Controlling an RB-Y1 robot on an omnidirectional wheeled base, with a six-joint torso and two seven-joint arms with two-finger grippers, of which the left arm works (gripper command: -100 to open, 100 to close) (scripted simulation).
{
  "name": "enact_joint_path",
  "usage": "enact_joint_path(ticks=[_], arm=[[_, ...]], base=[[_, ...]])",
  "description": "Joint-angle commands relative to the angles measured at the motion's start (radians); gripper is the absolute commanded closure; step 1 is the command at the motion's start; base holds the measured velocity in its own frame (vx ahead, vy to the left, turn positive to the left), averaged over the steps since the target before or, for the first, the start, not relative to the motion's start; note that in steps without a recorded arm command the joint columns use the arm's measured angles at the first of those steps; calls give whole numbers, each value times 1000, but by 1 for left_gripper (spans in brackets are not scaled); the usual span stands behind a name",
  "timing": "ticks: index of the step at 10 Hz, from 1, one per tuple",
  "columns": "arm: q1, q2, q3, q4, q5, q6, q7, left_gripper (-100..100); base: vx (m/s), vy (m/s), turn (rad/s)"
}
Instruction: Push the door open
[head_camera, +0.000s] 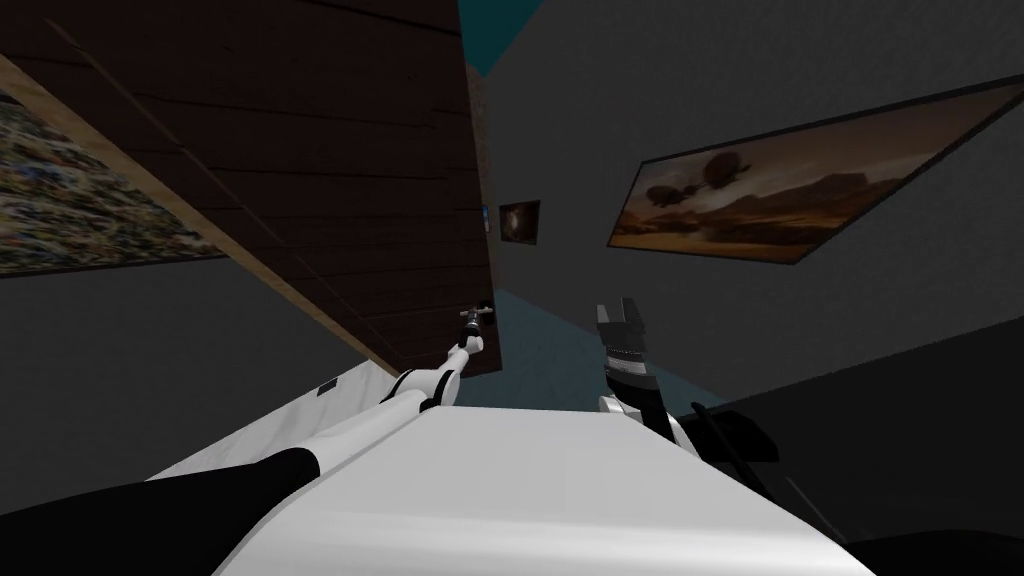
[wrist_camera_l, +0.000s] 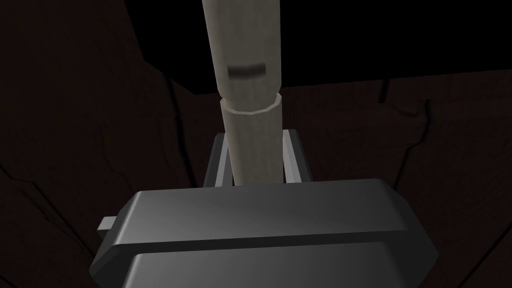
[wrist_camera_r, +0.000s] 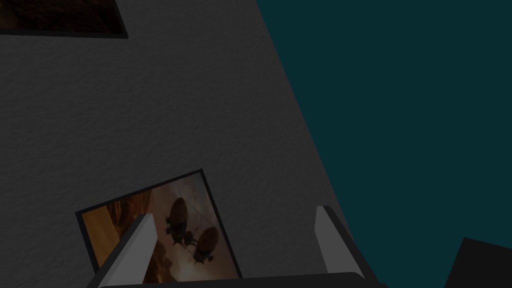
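Door handle, a pale bar, is clamped between the narrowed fingers of the left gripper, at the free edge of the dark brown door. Right gripper is held wide and idle. Grasp judged made; a steady forward push on the door is called for next.

Dim all over, evenly lit. In the head view, near-black at the brown door in the upper left, dull grey on the walls, brightest along the white left arm at lower centre. Rolled and splayed by the wide lens, stretching the painting toward the upper right corner. In the left wrist view, pale and softly shaded on the handle, faint sheen across the dark body of the left gripper.
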Motion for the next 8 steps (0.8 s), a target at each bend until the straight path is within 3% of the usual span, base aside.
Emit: enact_joint_path(ticks=[1,6,7,8], arm=[[3,-7,25,-18,10,2,-32,100],[-7,-42,78,-7,32,-10,-95,100],[-4,-36,73,2,30,-11,-85,100],[-6,-21,91,4,41,-18,-97,100]], base=[[146,-18,95],[192,-95,121],[86,-25,45],[132,-32,38]])
